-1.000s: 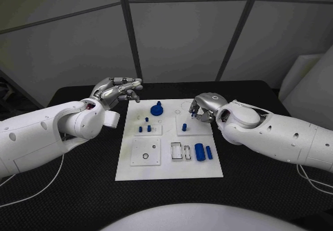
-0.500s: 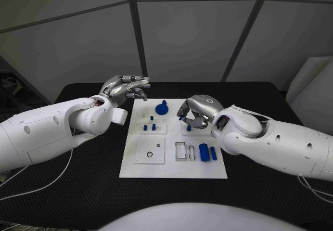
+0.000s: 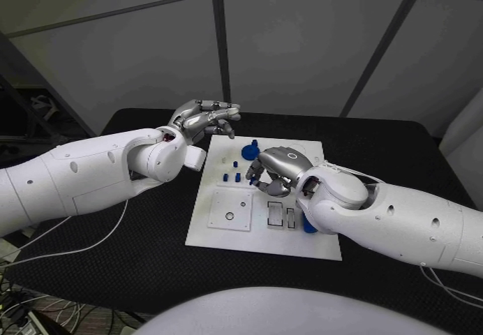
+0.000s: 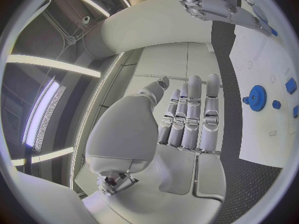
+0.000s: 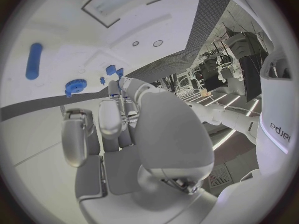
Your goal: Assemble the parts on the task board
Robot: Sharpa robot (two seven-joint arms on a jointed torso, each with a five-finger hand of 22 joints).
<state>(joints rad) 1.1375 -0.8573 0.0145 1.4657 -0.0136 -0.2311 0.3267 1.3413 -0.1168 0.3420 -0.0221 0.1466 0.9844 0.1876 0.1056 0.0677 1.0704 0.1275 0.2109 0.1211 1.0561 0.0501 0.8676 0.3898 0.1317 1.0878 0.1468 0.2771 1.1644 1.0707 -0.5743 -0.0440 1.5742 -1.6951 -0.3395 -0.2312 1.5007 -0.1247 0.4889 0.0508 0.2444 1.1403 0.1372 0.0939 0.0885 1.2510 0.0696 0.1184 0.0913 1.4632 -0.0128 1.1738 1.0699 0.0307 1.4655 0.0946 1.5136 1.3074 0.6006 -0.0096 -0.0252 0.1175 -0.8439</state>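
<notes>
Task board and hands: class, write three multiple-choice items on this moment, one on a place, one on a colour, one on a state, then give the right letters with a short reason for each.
1. Where is the right hand?
A. over the task board
B. off the table
C. resting on the left arm

2. What colour is the gear on the board?
A. red
B. blue
C. yellow

3. What is the left hand doing?
A. gripping the gear
B. pressing flat on the board
C. holding nothing, beside the board's far corner

Answers:
1 A: the head view shows the right hand above the board's middle, among the small blue parts.
2 B: the left wrist view shows a blue toothed wheel lying on the white plate.
3 C: the left wrist view shows the fingers straight and bare, with the gear lying apart from them.
</notes>
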